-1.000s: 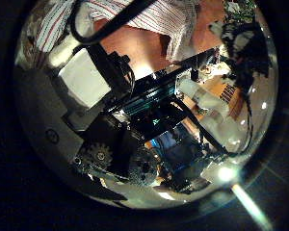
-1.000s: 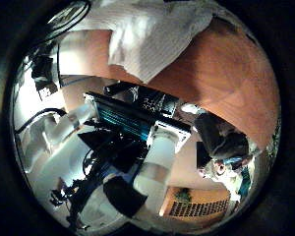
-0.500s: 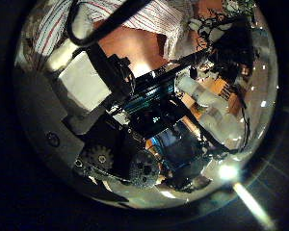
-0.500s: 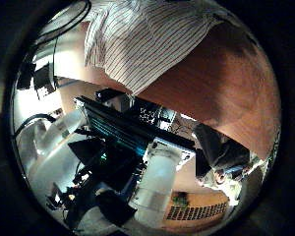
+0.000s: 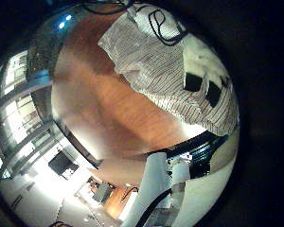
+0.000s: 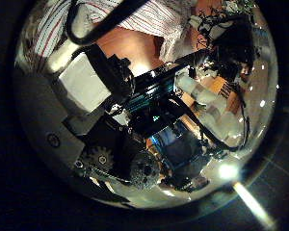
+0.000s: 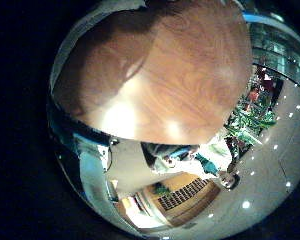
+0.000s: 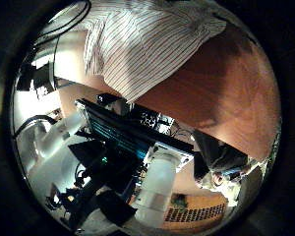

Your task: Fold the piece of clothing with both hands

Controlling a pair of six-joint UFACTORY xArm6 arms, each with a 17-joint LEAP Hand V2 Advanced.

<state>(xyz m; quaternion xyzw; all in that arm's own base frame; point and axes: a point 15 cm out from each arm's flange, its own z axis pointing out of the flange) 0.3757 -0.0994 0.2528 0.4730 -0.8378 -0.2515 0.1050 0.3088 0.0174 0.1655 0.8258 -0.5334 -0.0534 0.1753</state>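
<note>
**What the robot is made of**

The left hand [image 6: 135, 115] has big white blocks, black frames and round grey gears. A shiny teal strip runs across the robot's body frame. The robot's arms are fat white tubes, mounted on that frame.

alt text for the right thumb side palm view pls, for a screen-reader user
A striped piece of clothing lies spread and rumpled on a wooden table, seen from the right hand's palm. Below it in the picture, the robot's own black body frame and white arms show beyond the table's edge; they do not touch the cloth.
</note>
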